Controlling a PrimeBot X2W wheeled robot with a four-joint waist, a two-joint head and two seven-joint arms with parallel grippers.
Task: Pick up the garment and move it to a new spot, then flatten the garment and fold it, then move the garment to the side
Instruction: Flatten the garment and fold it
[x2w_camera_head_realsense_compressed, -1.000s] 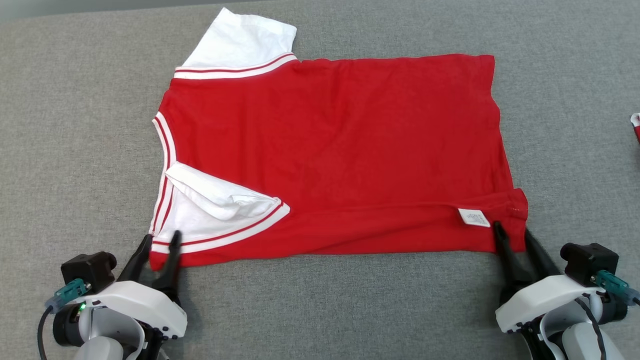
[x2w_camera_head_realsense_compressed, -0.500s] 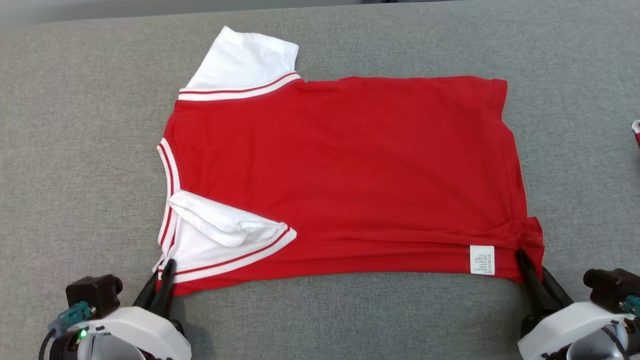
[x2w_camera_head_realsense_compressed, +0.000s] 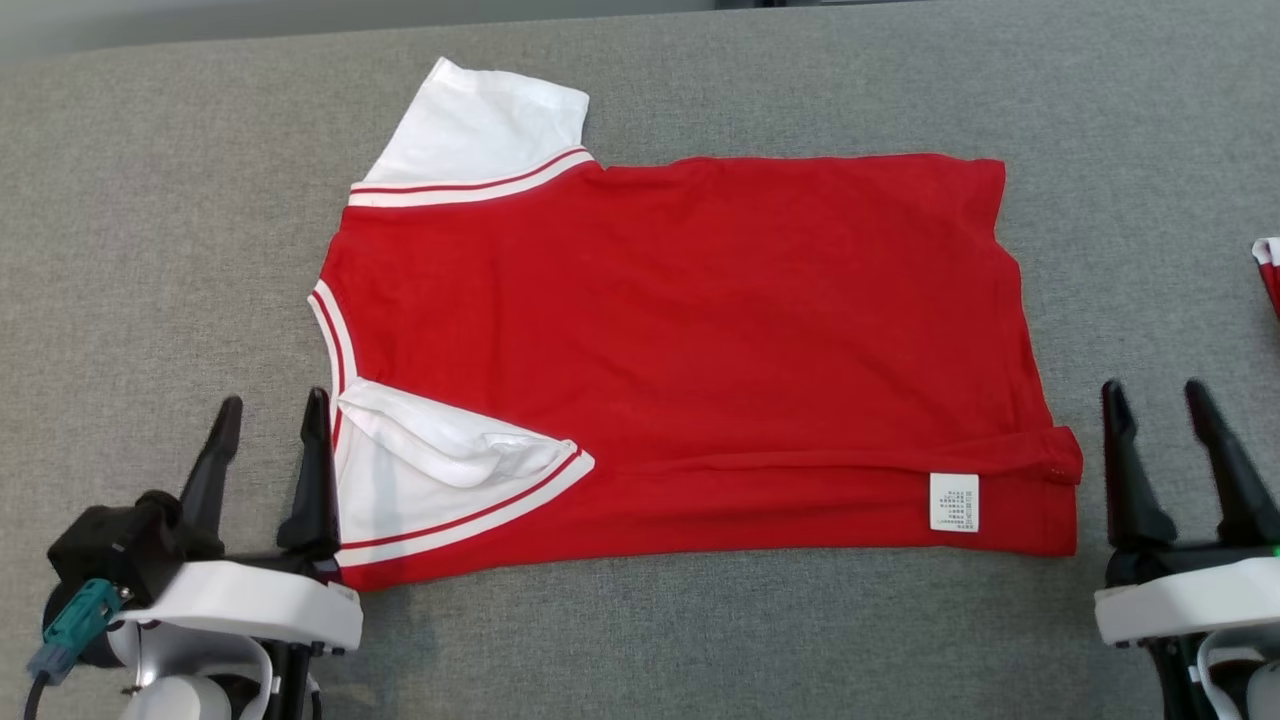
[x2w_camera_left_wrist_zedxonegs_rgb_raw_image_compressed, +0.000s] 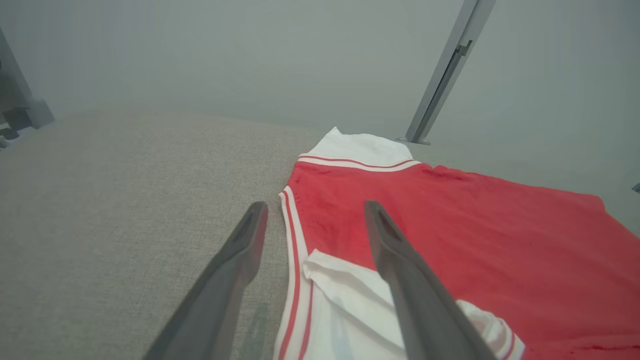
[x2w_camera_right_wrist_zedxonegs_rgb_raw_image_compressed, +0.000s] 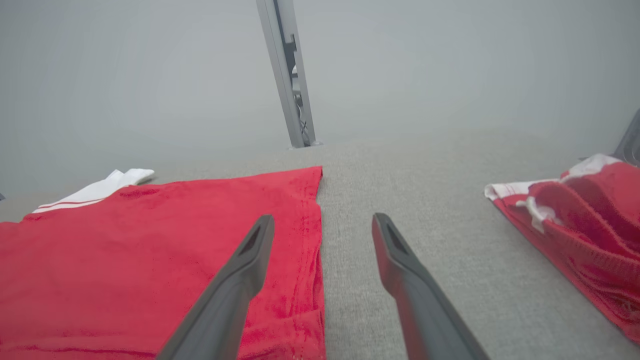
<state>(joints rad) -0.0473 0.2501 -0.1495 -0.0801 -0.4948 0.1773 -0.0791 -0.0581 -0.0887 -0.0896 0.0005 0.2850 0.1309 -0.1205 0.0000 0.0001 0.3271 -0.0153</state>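
The garment (x2w_camera_head_realsense_compressed: 680, 340) is a red T-shirt with white striped sleeves, lying flat on the grey surface, collar to the left. Its near sleeve is folded in over the body, and a white label shows near the front right corner. My left gripper (x2w_camera_head_realsense_compressed: 275, 398) stands open just left of the near sleeve, holding nothing. My right gripper (x2w_camera_head_realsense_compressed: 1152, 388) stands open just right of the hem corner, also with nothing in it. In the left wrist view the open gripper (x2w_camera_left_wrist_zedxonegs_rgb_raw_image_compressed: 316, 207) frames the collar edge of the garment (x2w_camera_left_wrist_zedxonegs_rgb_raw_image_compressed: 450, 225). In the right wrist view the gripper (x2w_camera_right_wrist_zedxonegs_rgb_raw_image_compressed: 324, 218) straddles the hem of the garment (x2w_camera_right_wrist_zedxonegs_rgb_raw_image_compressed: 150, 240).
A second red and white cloth (x2w_camera_head_realsense_compressed: 1268, 270) lies bunched at the right edge, also seen as a cloth (x2w_camera_right_wrist_zedxonegs_rgb_raw_image_compressed: 575, 220) to the right of my right fingers. A grey metal post (x2w_camera_right_wrist_zedxonegs_rgb_raw_image_compressed: 290, 75) rises behind the grey fabric surface (x2w_camera_head_realsense_compressed: 150, 250).
Both grippers pinched the garment's near corners, then let go. They now stand open and further up the view, beside the corners. The garment lies where it was half a second ago.
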